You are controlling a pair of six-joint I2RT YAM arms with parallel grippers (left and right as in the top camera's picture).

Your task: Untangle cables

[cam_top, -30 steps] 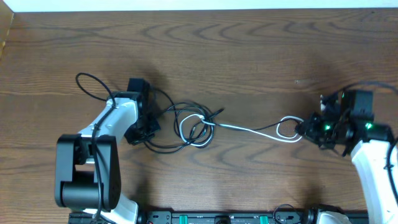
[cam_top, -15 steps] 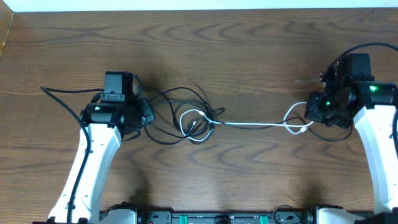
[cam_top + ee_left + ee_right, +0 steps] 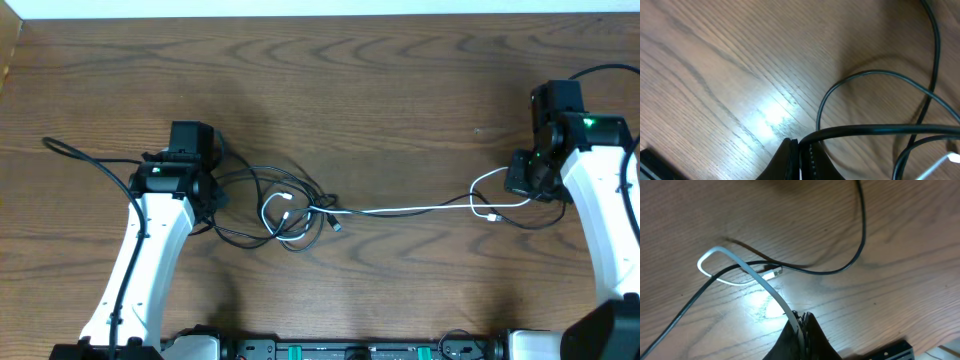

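The cables lie tangled at mid-table: black loops (image 3: 250,205) knotted round a white cable (image 3: 400,210), which runs right to a small loop and plug (image 3: 493,216). My left gripper (image 3: 212,196) sits at the tangle's left end. In the left wrist view it (image 3: 801,144) is shut on a black cable (image 3: 865,131) that leaves the jaws to the right. My right gripper (image 3: 514,186) holds the far right end. In the right wrist view it (image 3: 799,318) is shut on the white cable (image 3: 757,277), with the white plug (image 3: 773,271) lying beyond it.
A thick black cord (image 3: 75,155) of the left arm trails to the table's left. Another black cord (image 3: 860,240) curves across the wood near the right gripper. The wooden table's (image 3: 400,70) far half is bare wood.
Both arms have drawn apart: the left arm has straightened and pulled left, the right has gone right and back. The white cable is stretched longer and the knot has shifted left.
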